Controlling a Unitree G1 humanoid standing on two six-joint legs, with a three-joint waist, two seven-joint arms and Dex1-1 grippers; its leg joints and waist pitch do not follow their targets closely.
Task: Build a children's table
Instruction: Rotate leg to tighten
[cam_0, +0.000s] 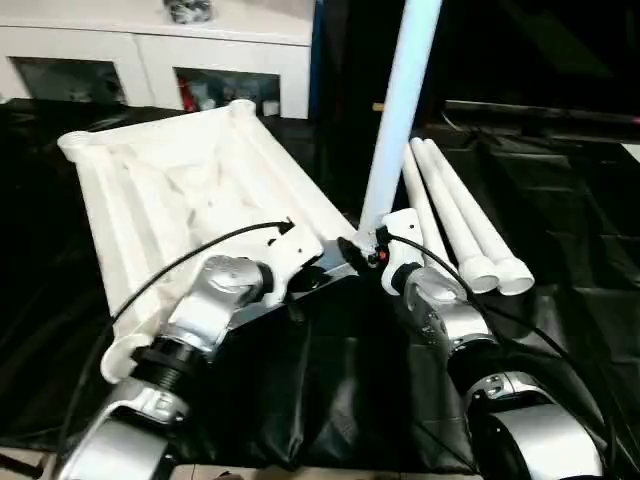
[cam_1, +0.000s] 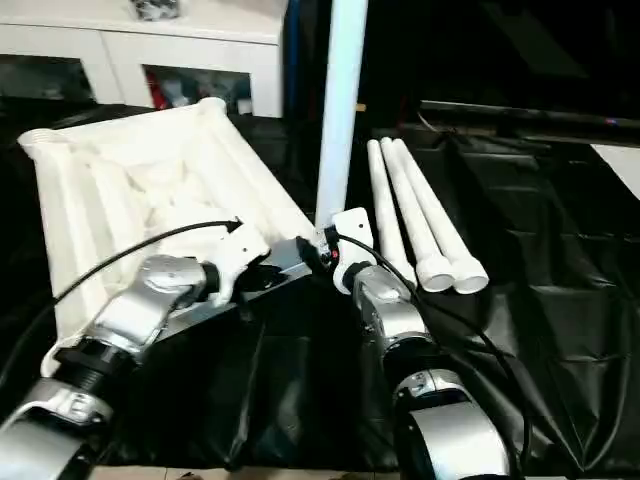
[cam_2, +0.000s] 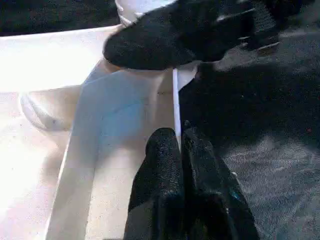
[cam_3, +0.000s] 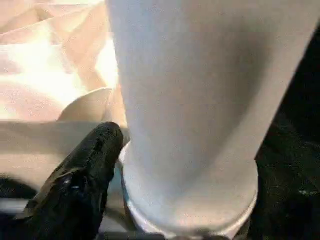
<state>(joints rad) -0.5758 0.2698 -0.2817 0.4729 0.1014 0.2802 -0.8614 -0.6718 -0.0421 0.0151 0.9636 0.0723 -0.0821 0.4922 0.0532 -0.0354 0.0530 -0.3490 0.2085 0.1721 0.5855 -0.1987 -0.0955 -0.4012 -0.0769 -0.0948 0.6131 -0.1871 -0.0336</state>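
My right hand (cam_0: 372, 250) sits at the foot of the long white tapered plastic leg (cam_0: 398, 118); one black finger (cam_3: 82, 175) presses its collar, though I cannot tell how wide the fingers stand. My left hand (cam_2: 181, 145) is pinched narrow on the thin side wall of the large white ribbed plastic tabletop (cam_0: 170, 190), near its corner at five o'clock. That leg stands upright in this corner socket. Three spare white tube legs (cam_0: 470, 225) lie at three o'clock on the black-sheeted table (cam_0: 560, 260). I judge the leg light, stiff and slick; grip low, near the collar. The tabletop wall may flex.
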